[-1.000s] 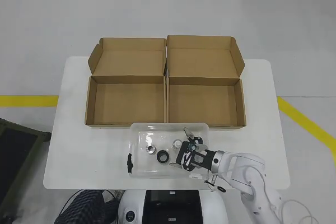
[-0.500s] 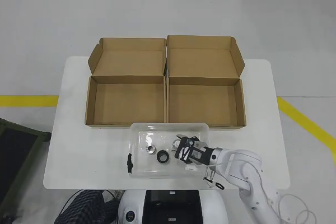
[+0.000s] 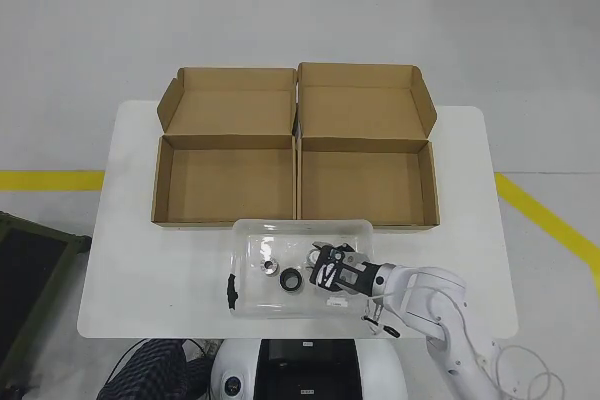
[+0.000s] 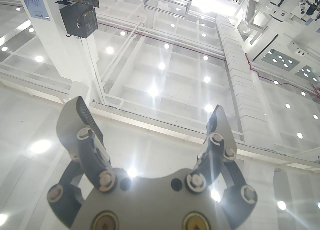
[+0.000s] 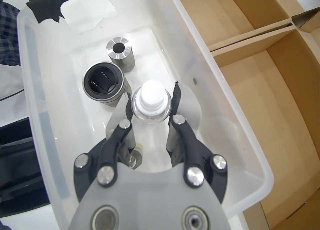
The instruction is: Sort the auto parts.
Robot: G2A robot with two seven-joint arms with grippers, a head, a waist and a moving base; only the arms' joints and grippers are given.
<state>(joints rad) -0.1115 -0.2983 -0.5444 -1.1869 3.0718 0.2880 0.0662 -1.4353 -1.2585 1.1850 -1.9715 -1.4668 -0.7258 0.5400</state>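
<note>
Spread wide, the left gripper (image 4: pixel 147 103) is pointed up at the ceiling, away from the table (image 3: pixel 130 250), with nothing between its jaws. A clear bin (image 3: pixel 242 240) is set at the middle of the table's near edge, and the parts are held inside it. From left to right, a small steel sleeve (image 5: pixel 121 55) is stood on end, and a wider bearing (image 5: pixel 103 83) with a black bore is stood just beside it. A white-capped part (image 5: pixel 151 96) with a round clear body is placed close by the bearing. The right gripper (image 5: pixel 152 102) is set inside the bin and appears to be pinched on that body, one finger at each side. Beyond the bin, toward the table's far edge, the left box (image 3: pixel 225 185) and the right box (image 3: pixel 365 185) are laid open, side by side.

The step in hand is judged to be the pick of the white-capped part. A smooth, curved body is likely to slip, so the pinch is best centred on its widest band. The lift is best drawn straight up, so that the bearing is not knocked and the bin's wall is cleared. Which box is meant cannot be told.
</note>
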